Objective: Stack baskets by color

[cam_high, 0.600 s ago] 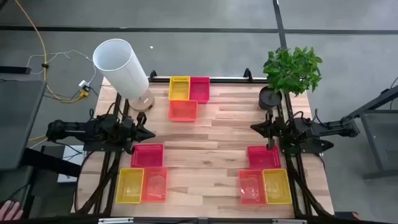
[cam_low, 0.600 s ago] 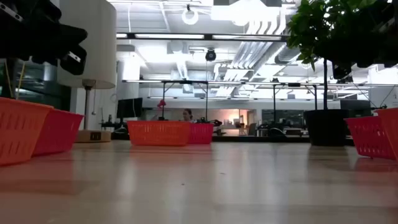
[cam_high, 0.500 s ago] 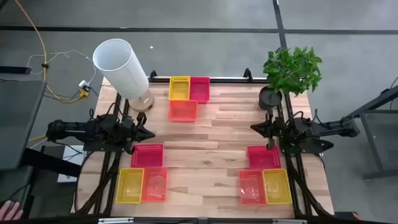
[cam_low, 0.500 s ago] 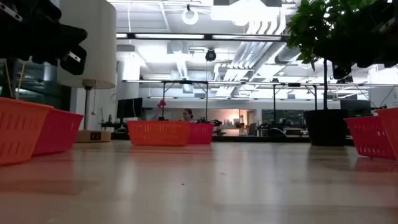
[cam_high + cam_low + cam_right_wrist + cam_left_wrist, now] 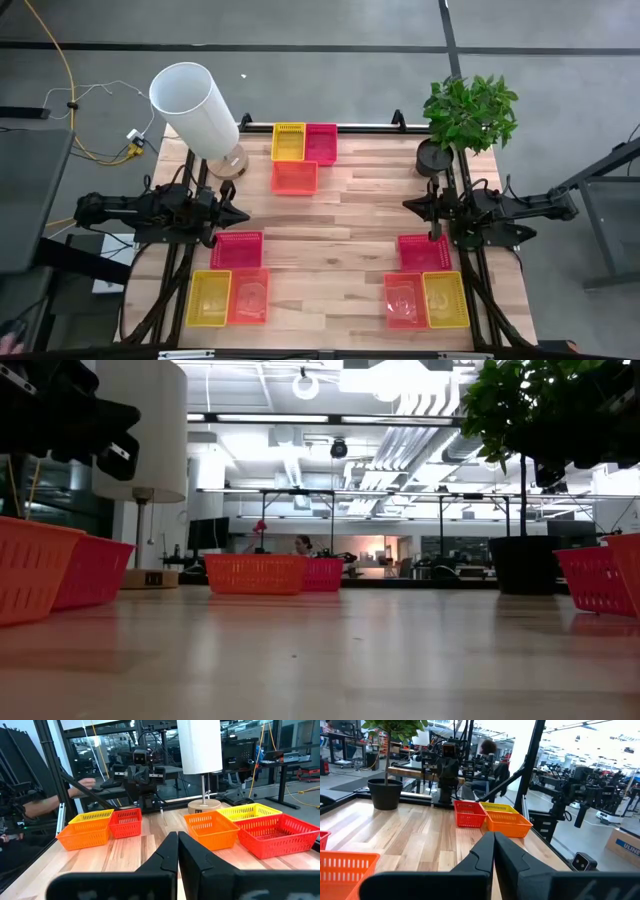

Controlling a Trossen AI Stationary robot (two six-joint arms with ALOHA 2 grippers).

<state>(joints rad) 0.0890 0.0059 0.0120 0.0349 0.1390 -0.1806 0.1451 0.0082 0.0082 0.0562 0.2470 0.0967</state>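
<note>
Several baskets rest on their bases on the wooden table in three groups. At the far middle stand a yellow basket (image 5: 288, 141), a magenta one (image 5: 321, 143) and an orange one (image 5: 294, 177). Near left are a magenta basket (image 5: 237, 249), a yellow one (image 5: 209, 298) and an orange one (image 5: 248, 296). Near right are a magenta basket (image 5: 424, 252), an orange one (image 5: 404, 299) and a yellow one (image 5: 445, 299). My left gripper (image 5: 240, 214) hovers shut at the left side, pointing toward the table's middle. My right gripper (image 5: 410, 205) hovers shut at the right side, facing it. Neither holds anything.
A tall white cylinder lamp (image 5: 195, 105) stands at the far left corner and a potted plant (image 5: 470, 115) at the far right corner. The bare wooden middle of the table (image 5: 330, 235) lies between the two grippers. A person's arm (image 5: 45, 802) shows beyond the table's left side.
</note>
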